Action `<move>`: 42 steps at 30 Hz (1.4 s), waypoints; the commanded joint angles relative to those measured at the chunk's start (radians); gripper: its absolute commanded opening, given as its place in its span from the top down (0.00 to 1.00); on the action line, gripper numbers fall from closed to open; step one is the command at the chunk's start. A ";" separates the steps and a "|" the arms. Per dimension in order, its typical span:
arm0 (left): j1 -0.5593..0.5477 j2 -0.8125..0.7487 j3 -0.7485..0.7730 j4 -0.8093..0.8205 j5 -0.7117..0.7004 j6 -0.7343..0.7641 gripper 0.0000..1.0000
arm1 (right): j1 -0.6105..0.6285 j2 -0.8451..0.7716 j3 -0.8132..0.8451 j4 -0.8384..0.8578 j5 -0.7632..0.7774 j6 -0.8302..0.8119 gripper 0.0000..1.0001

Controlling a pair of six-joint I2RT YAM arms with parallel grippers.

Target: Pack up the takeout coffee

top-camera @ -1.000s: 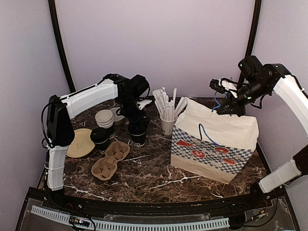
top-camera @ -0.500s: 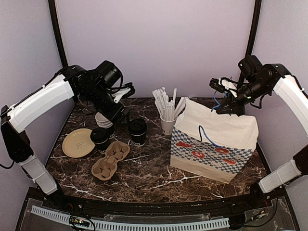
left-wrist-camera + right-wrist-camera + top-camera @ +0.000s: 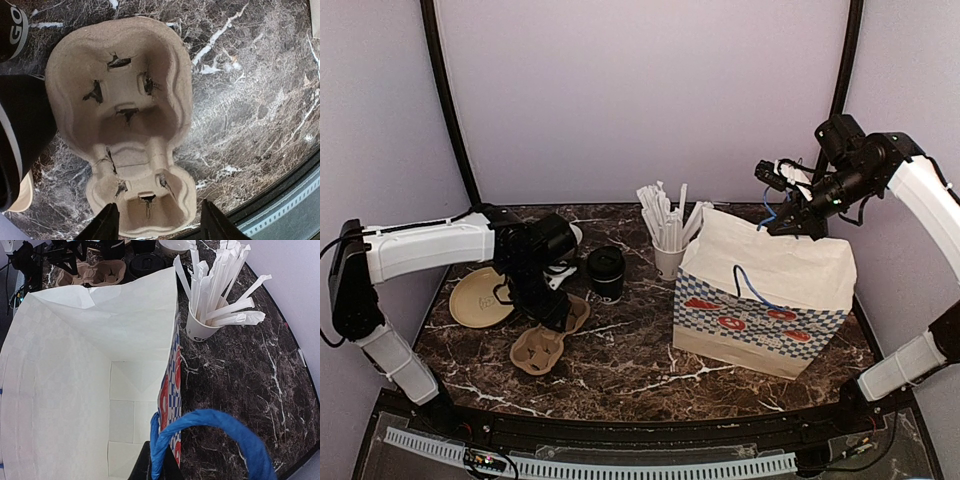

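Note:
The takeout coffee (image 3: 606,272), a black cup with a black lid, stands on the marble table left of the white straw cup (image 3: 668,258); it also shows in the right wrist view (image 3: 146,262). My left gripper (image 3: 552,308) is open and empty, low over the cardboard cup carrier (image 3: 537,345). In the left wrist view its fingertips (image 3: 107,224) straddle the near well of the carrier (image 3: 125,100). My right gripper (image 3: 788,218) is shut on the blue handle (image 3: 210,422) of the paper bag (image 3: 765,300) and holds the bag's mouth open (image 3: 75,380).
A beige round disc (image 3: 478,298) lies left of the carrier. Black cups (image 3: 20,135) stand close behind the carrier. The straw cup (image 3: 202,325) is beside the bag's far edge. The table's front rail (image 3: 295,205) is near the carrier.
My left arm has left the coffee and come down over the cup carrier. The coffee stays standing. My right arm and the bag have not moved.

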 commanded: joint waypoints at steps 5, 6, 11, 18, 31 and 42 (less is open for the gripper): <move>0.008 0.055 -0.041 0.093 -0.020 -0.027 0.44 | -0.003 -0.012 -0.002 0.019 -0.023 0.012 1.00; 0.009 0.058 -0.044 0.095 -0.020 -0.024 0.44 | -0.003 -0.012 -0.004 0.019 -0.023 0.013 1.00; 0.036 0.076 -0.058 0.118 -0.066 -0.013 0.44 | -0.003 -0.012 -0.006 0.020 -0.020 0.015 1.00; 0.063 0.092 -0.077 0.139 -0.071 -0.006 0.49 | -0.003 -0.007 -0.009 0.024 -0.020 0.020 1.00; 0.070 0.123 -0.105 0.154 -0.005 0.007 0.56 | -0.002 0.007 -0.002 0.026 -0.017 0.020 1.00; 0.071 0.051 -0.044 0.075 0.035 -0.001 0.66 | 0.001 0.007 0.001 0.022 -0.017 0.024 1.00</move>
